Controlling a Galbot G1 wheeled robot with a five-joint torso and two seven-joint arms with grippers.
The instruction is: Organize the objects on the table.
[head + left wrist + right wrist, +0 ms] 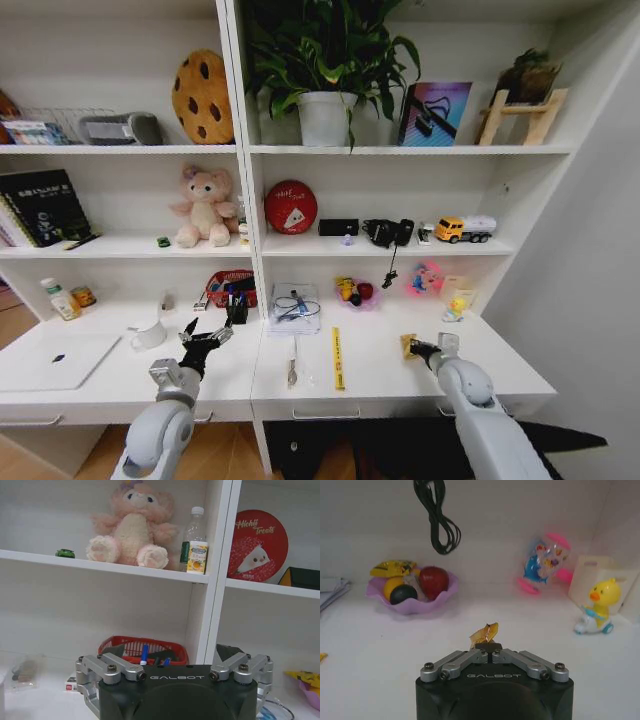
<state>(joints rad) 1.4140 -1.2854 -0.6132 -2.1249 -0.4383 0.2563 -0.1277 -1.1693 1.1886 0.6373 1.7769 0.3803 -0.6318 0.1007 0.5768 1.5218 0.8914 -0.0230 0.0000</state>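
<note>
Silver-white laptop (pixel 52 360) is lying closed and flat on the far left end of the white desk (pixel 400 372), well apart from both arms. Tiny green toy car (pixel 163 241) is sitting up on the middle shelf just left of the pink plush bear (pixel 206 206) — the left wrist view is showing the car (pixel 65 553) on that same shelf edge, beside the bear's foot.

Left gripper (pixel 205 338) is hovering over the desk near the white mug (pixel 148 335), fingers spread wide with nothing between them, pointing toward the red basket (pixel 229 288) and the black cup that's holding a few pens.

Right gripper (pixel 414 347) is hanging low over the right part of the desk, fingers pinched together on a small crumpled golden wrapper (pixel 484 632) — the scrap is sticking up just past the fingertips. Ahead of it a purple bowl (pixel 413 596) of fruit is resting by the back wall, with a yellow duck toy (pixel 598 606) off to the side. Yellow ruler-like strip (pixel 338 358) is lying between the two arms.
</note>
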